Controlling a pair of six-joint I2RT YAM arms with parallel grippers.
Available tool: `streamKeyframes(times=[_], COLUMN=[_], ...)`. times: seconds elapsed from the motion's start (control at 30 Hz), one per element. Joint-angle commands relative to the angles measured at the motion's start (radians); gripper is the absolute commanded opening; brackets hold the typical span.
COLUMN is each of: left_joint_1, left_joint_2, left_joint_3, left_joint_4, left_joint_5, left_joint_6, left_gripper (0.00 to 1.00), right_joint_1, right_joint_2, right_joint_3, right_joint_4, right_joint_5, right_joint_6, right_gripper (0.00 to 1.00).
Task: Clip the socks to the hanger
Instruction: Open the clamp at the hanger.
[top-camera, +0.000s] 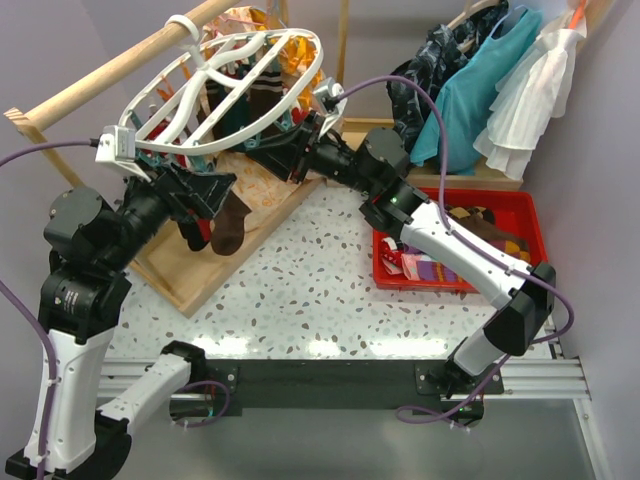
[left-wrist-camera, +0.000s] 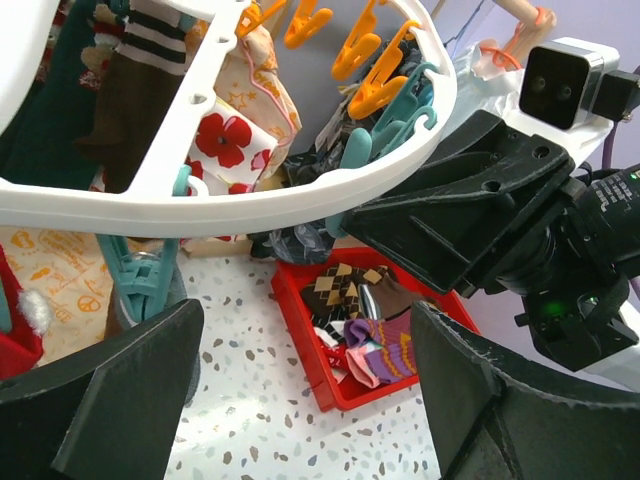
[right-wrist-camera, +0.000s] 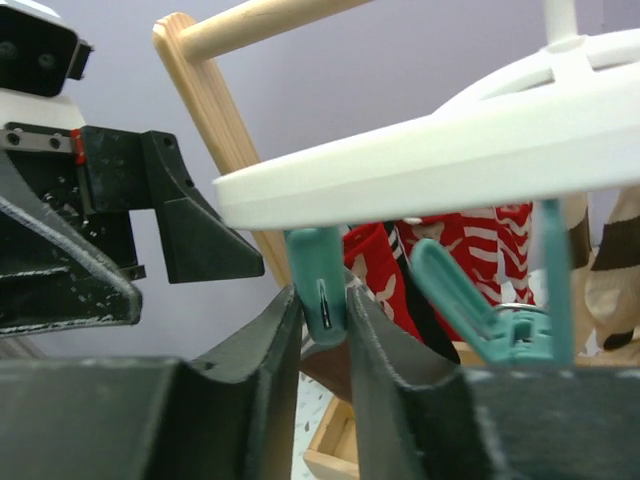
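Right claw (right-wrist-camera: 322, 335) closed to a narrow slot, both fingers (right-wrist-camera: 285, 350) pressed against the sides of a small teal plastic clip (right-wrist-camera: 321, 292). That clip hangs from the rim of the large white plastic oval hanger with spokes (right-wrist-camera: 420, 165). Second teal clip (right-wrist-camera: 480, 315) hangs just beside it, not touched. Behind both, a red-white striped sock (right-wrist-camera: 490, 230) hangs under the frame. Left claw (left-wrist-camera: 305, 340) spread wide, nothing between its fingers, sitting under the near rim of the hanger. Row of orange plastic clips (left-wrist-camera: 350, 50) on the rim above it, and a floral orange-red cloth piece (left-wrist-camera: 225, 140) hanging behind. Between the open fingers, lower down: red plastic tray (left-wrist-camera: 295, 320) on the speckled white table top (top-camera: 300, 290), holding a brown-black argyle sock (left-wrist-camera: 345, 285) and a purple sock with orange toe (left-wrist-camera: 385, 350), loose and unclipped. Top view: hanger hooked over the long wooden rail (top-camera: 110, 75), arms reaching up under it from opposite sides. Dark brown sock (top-camera: 230, 228) hangs off the frame close to the left claw. Tray lies beside the right arm, well apart from the hanger. Teal and white dresses (top-camera: 480, 90) hang at far right.
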Motion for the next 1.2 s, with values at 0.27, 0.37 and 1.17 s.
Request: streamKeyframes(times=[0.27, 0.37, 1.17], left_joint_1=[-0.002, -0.002, -0.002], left_joint_2=[-0.016, -0.025, -0.047], left_joint_3=[-0.021, -0.032, -0.122], left_joint_4=[0.099, 0.114, 0.119], left_joint_5=[-0.047, -0.057, -0.144], left_joint_6=[-0.013, -0.001, 0.119], left_gripper=[0.89, 0.88, 0.79], right_joint_1=[0.13, 0.164, 0.322], right_joint_2=[-0.019, -0.016, 0.073], right_joint_3=[0.021, 0.024, 0.162], right_joint_4=[-0.008, -0.036, -0.338], right_joint_5=[0.081, 0.103, 0.38], right_joint_6=[-0.166, -0.212, -0.519], right_gripper=[0.0, 0.0, 0.0])
